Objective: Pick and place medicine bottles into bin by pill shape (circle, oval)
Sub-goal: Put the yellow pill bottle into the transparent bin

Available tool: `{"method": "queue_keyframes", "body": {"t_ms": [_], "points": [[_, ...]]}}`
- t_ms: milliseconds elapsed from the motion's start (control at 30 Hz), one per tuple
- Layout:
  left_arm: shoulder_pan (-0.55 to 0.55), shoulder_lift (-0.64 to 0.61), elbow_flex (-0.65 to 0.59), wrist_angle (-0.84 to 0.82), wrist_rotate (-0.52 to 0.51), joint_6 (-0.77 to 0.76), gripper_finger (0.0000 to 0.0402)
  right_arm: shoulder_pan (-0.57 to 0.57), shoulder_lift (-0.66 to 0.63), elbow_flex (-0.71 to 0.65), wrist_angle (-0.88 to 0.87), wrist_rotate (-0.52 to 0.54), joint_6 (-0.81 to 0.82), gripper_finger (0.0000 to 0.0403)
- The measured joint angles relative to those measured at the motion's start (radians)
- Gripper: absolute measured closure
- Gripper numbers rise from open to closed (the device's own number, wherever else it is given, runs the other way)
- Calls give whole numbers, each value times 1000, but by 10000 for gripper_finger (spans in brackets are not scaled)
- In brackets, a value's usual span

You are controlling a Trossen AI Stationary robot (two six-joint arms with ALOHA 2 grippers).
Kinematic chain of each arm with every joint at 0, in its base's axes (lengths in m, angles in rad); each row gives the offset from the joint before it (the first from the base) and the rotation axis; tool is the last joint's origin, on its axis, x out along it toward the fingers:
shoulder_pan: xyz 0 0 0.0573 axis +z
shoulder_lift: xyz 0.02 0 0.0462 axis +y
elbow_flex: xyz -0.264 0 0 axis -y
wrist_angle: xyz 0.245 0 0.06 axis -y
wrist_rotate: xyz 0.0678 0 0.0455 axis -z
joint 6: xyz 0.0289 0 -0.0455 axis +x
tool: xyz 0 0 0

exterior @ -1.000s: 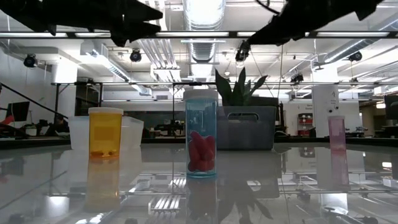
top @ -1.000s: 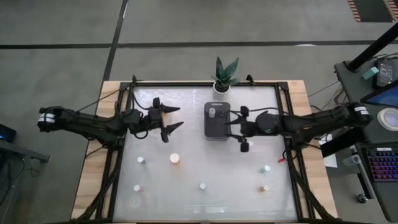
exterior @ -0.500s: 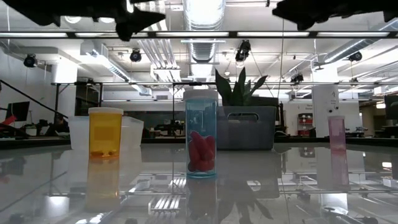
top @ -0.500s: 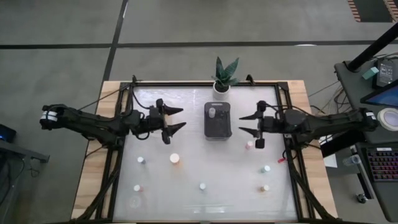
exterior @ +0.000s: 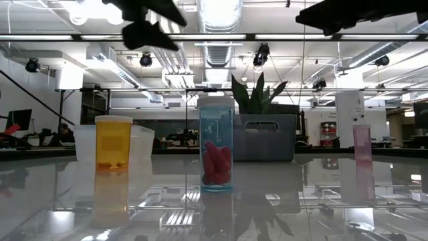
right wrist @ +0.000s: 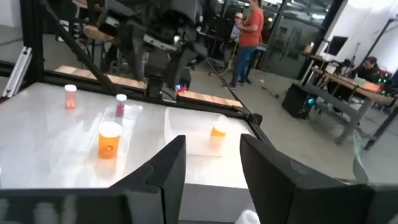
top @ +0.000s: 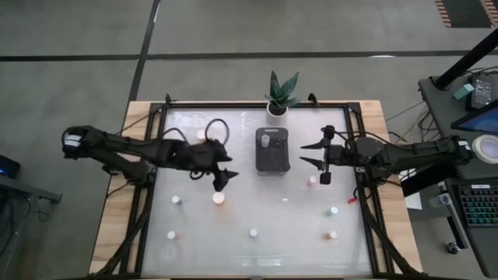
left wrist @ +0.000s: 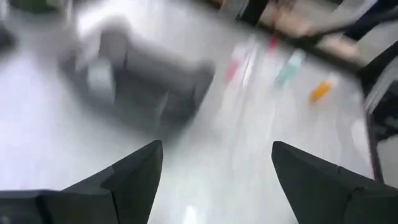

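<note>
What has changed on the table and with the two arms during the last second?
The left gripper swung from the table's far left part down toward the orange bottle and now hangs open well above it. The right gripper pulled back from the grey bin to the bin's right side, open and empty. The bottles, bin and plant stayed put.

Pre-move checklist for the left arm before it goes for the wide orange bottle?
1. Left gripper open: ok, fingers spread in its wrist view.
2. Nothing held: ok.
3. Orange bottle upright, clear of the other bottles: ok.
4. Gripper lined up over the bottle: not ok, it sits just off it toward the bin.
5. Right gripper out of the way: ok, open beside the bin's far side.
6. Pill shape in the bottle: cannot tell.
</note>
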Motion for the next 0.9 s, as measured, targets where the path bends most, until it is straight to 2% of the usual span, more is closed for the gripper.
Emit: {"method": "queue_keyframes", "body": {"t_ms": [67, 200, 333, 433, 633, 900], "points": [[-14, 39, 68, -145, 41, -99, 116, 0, 2, 0, 4, 3, -25, 266], [-63, 110, 141, -328, 100, -311, 116, -1, 0, 0, 5, 22, -43, 275], [-121, 174, 160, -478, 115, -541, 116, -2, 1, 0, 7, 23, -43, 282], [-164, 218, 158, -529, 120, -680, 116, -2, 2, 0, 6, 23, -42, 286], [-194, 309, 195, -556, 115, -817, 116, -2, 2, 0, 2, 23, -43, 292], [-189, 434, 314, -628, 151, -823, 116, -2, 2, 0, -1, 24, -44, 294]]}}
